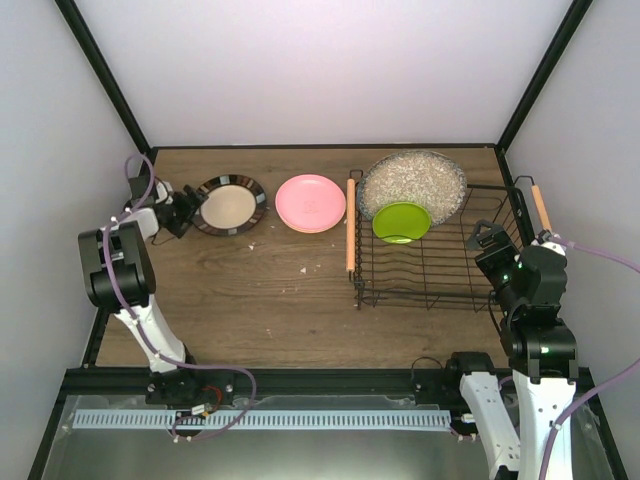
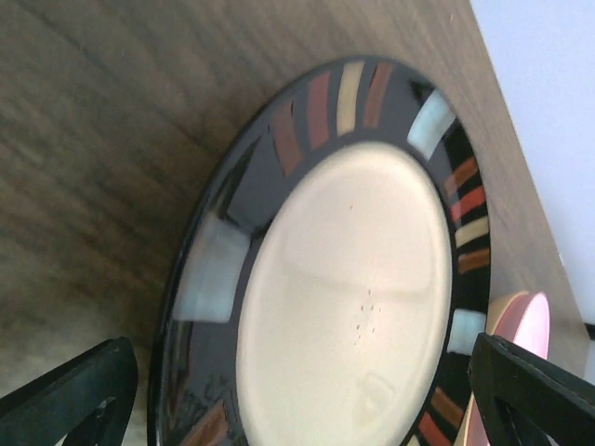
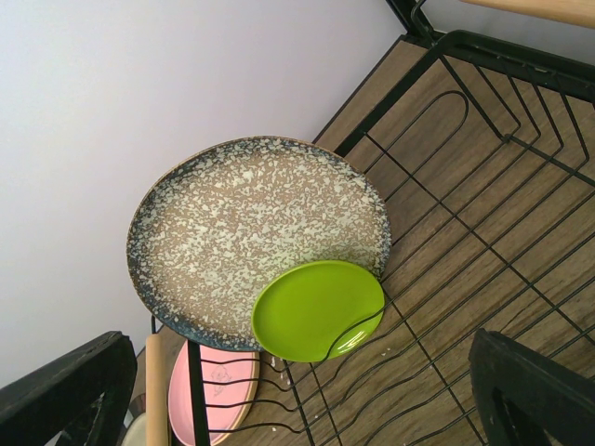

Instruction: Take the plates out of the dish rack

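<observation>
Left gripper (image 2: 302, 390) gapes over glossy cream plate (image 2: 353, 307); right gripper (image 3: 302, 390) gapes, seemingly above wire rack (image 3: 521, 58).

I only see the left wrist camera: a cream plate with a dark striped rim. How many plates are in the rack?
Observer: Two lean in the black wire dish rack: a large speckled grey plate and a small lime green plate.
Operator: What's the pink edge?
Observer: A round pink plate, flat on the table between the cream plate and the rack.
Operator: Right arm?
Observer: The right gripper is open, above the rack's right side.
</observation>
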